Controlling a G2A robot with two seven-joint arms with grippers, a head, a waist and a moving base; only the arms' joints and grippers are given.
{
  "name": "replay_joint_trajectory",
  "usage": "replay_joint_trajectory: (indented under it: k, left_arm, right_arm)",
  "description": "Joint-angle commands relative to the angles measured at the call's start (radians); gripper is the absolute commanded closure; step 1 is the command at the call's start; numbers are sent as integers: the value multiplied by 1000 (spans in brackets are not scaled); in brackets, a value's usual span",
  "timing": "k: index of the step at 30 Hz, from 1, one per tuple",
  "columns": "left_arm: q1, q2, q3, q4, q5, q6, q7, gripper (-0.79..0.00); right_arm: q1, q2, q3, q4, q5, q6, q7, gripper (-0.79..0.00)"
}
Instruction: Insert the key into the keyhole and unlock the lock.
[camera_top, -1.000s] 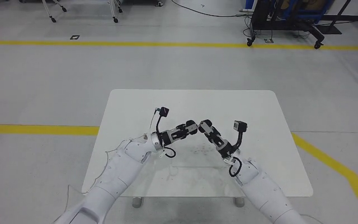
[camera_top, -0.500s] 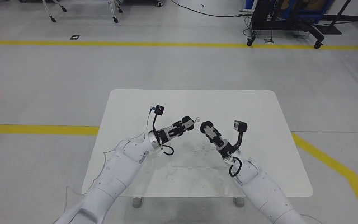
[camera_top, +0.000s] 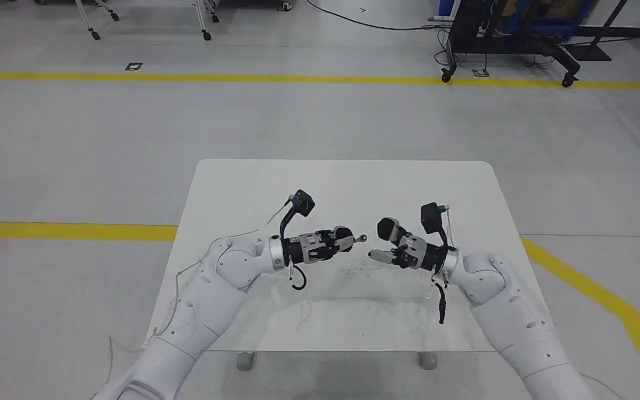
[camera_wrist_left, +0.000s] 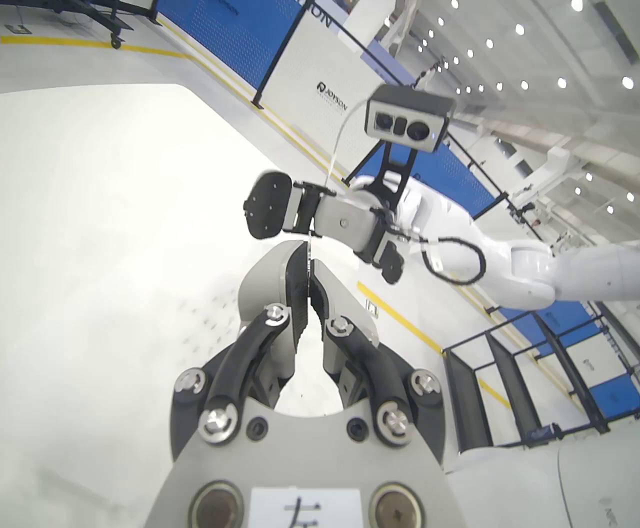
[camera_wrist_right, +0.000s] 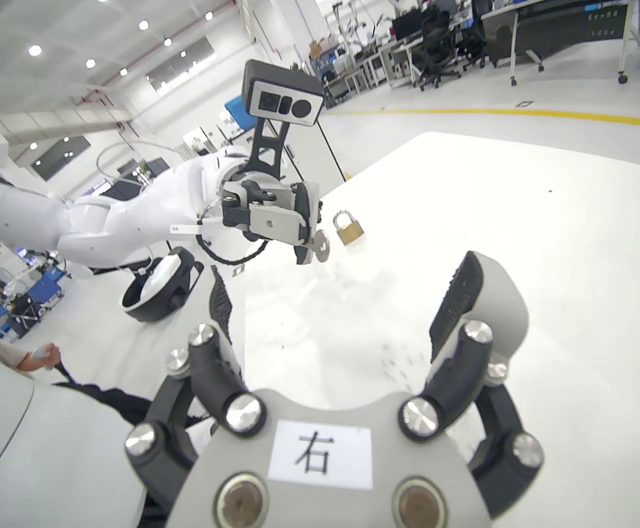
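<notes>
My left gripper (camera_wrist_left: 309, 260) is shut on a thin silver key (camera_wrist_left: 311, 248), seen edge-on between its pads. In the right wrist view that key (camera_wrist_right: 320, 244) sticks out of the left gripper (camera_wrist_right: 306, 235), held above the table. A small brass padlock (camera_wrist_right: 349, 228) with its shackle closed lies on the white table just beyond it. My right gripper (camera_wrist_right: 345, 295) is open and holds nothing, and it faces the key and the padlock. In the top view the left gripper (camera_top: 348, 239) and the right gripper (camera_top: 381, 243) point at each other over the table's middle, a small gap apart.
The white table (camera_top: 300, 180) has rounded corners and faint scuff marks near its middle. Grey floor with yellow lines surrounds it. Wheeled racks stand far behind.
The two grippers were almost touching over the table's middle. They have drawn apart: the right arm has swung out to the right, and the left gripper now points right with the key.
</notes>
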Motion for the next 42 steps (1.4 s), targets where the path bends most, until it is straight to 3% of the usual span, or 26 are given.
replay_joint_trajectory:
  k: [1, 4, 9, 14, 17, 28, 31, 35, 36, 37, 38, 42]
  left_arm:
    - [9, 7, -10, -18, 19, 1, -10, 0]
    - [24, 14, -13, -49, 48, 16, -19, 0]
    - [29, 18, 0, -74, 59, 25, -38, 0]
    - [18, 19, 18, -67, 55, 34, -57, 0]
    - [10, 19, 28, -63, 56, 40, -62, 0]
    - [-5, 19, 50, -49, 54, 34, -43, 0]
    - [-9, 20, 54, -46, 54, 32, -39, 0]
    - [-10, 21, 56, -46, 61, 32, -22, 0]
    - [-10, 22, 56, -46, 62, 32, -18, -83]
    - [-10, 22, 57, -46, 64, 31, -15, -585]
    - [-9, 22, 57, -46, 66, 31, -11, -785]
    - [-7, 24, 50, -49, 72, 21, 25, -785]
  right_arm:
    - [-3, 11, 2, -18, 39, 0, 60, -616]
    - [2, 20, -27, -28, 99, 0, 129, -579]
    - [34, 29, -76, -7, 151, 0, 191, -591]
    - [53, 39, -105, -3, 194, 0, 222, -391]
    - [59, 48, -111, 1, 213, 0, 235, -332]
    - [74, 69, -142, 5, 237, 0, 244, -228]
    - [79, 72, -153, 9, 241, 0, 240, 0]
    - [85, 77, -165, 13, 243, 0, 233, 0]
    - [85, 79, -167, 14, 244, 0, 228, 0]
    - [85, 80, -168, 15, 245, 0, 224, 0]
    - [85, 82, -169, 14, 244, 0, 220, 0]
    - [82, 88, -174, 8, 242, 0, 208, 0]
